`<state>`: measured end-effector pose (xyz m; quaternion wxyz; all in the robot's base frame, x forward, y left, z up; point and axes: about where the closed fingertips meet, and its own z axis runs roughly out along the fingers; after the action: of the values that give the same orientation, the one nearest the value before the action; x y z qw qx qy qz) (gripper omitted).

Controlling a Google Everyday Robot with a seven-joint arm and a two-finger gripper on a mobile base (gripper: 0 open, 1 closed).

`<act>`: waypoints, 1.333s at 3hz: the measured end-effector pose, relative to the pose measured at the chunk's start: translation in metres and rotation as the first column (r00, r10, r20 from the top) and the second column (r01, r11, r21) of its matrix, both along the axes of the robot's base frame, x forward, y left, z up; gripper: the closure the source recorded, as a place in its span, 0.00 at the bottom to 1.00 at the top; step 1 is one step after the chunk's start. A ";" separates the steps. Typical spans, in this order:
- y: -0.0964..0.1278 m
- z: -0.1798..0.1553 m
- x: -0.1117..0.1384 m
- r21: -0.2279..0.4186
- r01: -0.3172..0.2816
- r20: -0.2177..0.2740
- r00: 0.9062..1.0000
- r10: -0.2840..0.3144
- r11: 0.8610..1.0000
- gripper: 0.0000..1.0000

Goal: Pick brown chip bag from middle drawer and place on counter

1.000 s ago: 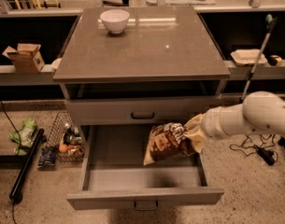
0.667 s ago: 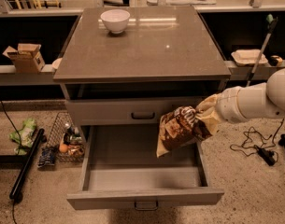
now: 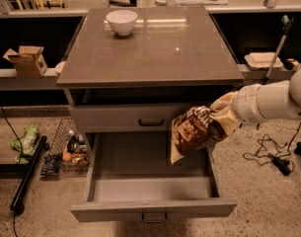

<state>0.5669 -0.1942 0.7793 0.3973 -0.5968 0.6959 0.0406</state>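
The brown chip bag [image 3: 197, 131] hangs in the air above the right side of the open middle drawer [image 3: 152, 181], in front of the shut upper drawer front. My gripper [image 3: 228, 116] holds the bag by its tan upper end, coming in from the right on the white arm. The bag's lower end dips toward the drawer's bare grey floor. The counter [image 3: 155, 43] is the grey-brown stone top of the cabinet, above and behind the bag.
A white bowl [image 3: 121, 21] stands at the counter's back left. A wire basket [image 3: 71, 149] with small items sits on the floor left of the cabinet, beside a black pole [image 3: 29, 174]. A cardboard box [image 3: 27, 60] sits on the left ledge. Cables [image 3: 273, 157] lie at the right.
The arm has lifted the chip bag up out of the drawer and a little to the right; the bag now hangs higher, level with the upper drawer front.
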 end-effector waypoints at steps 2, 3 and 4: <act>-0.031 0.140 0.032 -0.108 -0.022 0.205 0.978 0.044 0.994 1.00; -0.041 0.209 0.049 -0.174 -0.006 0.291 0.955 0.057 0.985 1.00; -0.042 0.228 0.053 -0.169 0.003 0.322 0.945 0.053 0.986 1.00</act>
<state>0.6201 -0.2361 1.0071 0.4547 -0.6353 0.6141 -0.1118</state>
